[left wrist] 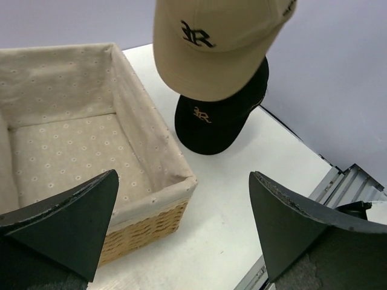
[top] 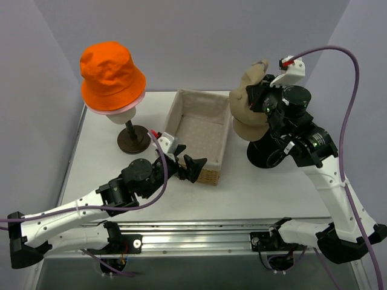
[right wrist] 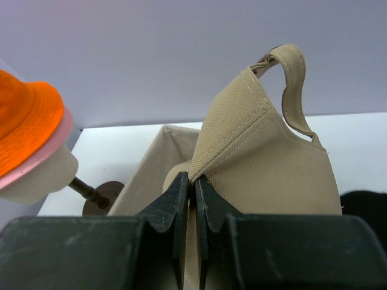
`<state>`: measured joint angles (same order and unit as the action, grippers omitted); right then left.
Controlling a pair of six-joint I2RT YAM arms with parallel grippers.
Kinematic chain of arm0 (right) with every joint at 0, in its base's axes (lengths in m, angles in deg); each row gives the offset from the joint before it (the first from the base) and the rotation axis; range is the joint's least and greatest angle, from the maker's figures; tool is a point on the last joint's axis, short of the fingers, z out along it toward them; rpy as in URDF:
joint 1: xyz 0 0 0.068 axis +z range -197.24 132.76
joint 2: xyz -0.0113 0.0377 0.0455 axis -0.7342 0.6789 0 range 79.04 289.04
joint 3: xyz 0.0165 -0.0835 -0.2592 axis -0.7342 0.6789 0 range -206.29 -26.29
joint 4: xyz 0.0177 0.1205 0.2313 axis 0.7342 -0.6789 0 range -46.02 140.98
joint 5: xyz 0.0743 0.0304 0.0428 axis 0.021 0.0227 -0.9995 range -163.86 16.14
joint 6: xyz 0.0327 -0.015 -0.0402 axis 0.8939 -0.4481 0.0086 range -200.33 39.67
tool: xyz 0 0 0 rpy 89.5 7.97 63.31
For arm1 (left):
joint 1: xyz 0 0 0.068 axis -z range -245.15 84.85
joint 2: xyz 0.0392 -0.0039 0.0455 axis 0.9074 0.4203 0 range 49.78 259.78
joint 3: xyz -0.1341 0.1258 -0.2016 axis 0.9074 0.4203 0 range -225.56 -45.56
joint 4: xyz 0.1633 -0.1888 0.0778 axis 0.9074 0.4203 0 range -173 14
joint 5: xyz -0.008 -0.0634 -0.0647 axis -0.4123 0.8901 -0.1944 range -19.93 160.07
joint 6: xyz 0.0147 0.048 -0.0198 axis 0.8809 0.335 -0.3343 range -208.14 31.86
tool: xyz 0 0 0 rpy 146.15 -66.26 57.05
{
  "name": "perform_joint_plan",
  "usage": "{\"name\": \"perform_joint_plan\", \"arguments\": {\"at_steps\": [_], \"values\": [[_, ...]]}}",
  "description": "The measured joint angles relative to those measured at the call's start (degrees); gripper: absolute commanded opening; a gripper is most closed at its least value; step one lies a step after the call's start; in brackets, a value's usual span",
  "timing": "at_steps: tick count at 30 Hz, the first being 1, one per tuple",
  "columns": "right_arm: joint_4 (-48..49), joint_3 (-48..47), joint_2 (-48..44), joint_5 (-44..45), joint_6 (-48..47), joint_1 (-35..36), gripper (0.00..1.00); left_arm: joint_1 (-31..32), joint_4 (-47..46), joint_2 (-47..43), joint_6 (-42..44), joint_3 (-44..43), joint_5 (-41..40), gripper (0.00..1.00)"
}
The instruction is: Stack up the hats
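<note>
left arm (top: 66, 214): white shells, black round joints | right arm (top: 335, 193): same white and black, small green light near wrist | purple cable (top: 346, 115): one looping off each arm | wrist camera mount (top: 290, 65): white, red tab | left gripper (top: 195, 169): matte black wedge fingers (left wrist: 66, 223), scuffed pale edges

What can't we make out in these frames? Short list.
1. Pale pink bucket hat: top and right wrist views, only a brim edge shows under the bright orange bucket hat.
2. Black baseball cap with gold R: top view, mostly behind the right arm; left wrist, crown hidden by the tan cap with dark R; contact between them unclear.
3. Right gripper: right wrist, shut fingers hide how much fabric is pinched.
</note>
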<state>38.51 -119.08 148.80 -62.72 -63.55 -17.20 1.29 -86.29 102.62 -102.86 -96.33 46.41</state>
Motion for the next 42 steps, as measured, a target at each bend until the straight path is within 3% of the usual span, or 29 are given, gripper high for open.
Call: {"name": "perform_joint_plan", "arguments": {"at_steps": [7, 14, 21, 30, 32, 35, 42], "values": [[-3.6, 9.0, -8.0, 4.6, 0.7, 0.0, 0.0, 0.0, -2.0, 9.4, 0.0, -5.6, 2.2, 0.97], [-4.1, 15.8, -10.2, 6.9, 0.8, 0.0, 0.0, -1.7, -4.6, 15.5, 0.0, -10.2, 4.3, 0.97], [-4.0, 18.7, -10.1, 9.0, 0.7, 0.0, 0.0, -11.1, -8.7, 18.8, -3.8, -10.3, 12.4, 0.98], [-4.3, 19.8, -11.0, 13.8, 1.1, 0.0, 0.0, -12.3, -14.9, 26.0, -4.3, -13.3, 21.7, 1.0], [-4.5, 20.7, -11.8, 14.7, 1.2, 0.0, 0.0, -12.5, -17.0, 27.8, -4.5, -14.0, 23.9, 0.91], [-5.0, 21.5, -12.7, 15.6, 1.2, 0.0, 0.0, -13.0, -20.6, 31.3, -4.6, -15.5, 28.1, 0.86], [-4.9, 21.9, -13.0, 16.5, 1.4, -0.1, 0.0, -13.5, -25.2, 39.1, -4.1, -20.7, 35.9, 0.83]]}}
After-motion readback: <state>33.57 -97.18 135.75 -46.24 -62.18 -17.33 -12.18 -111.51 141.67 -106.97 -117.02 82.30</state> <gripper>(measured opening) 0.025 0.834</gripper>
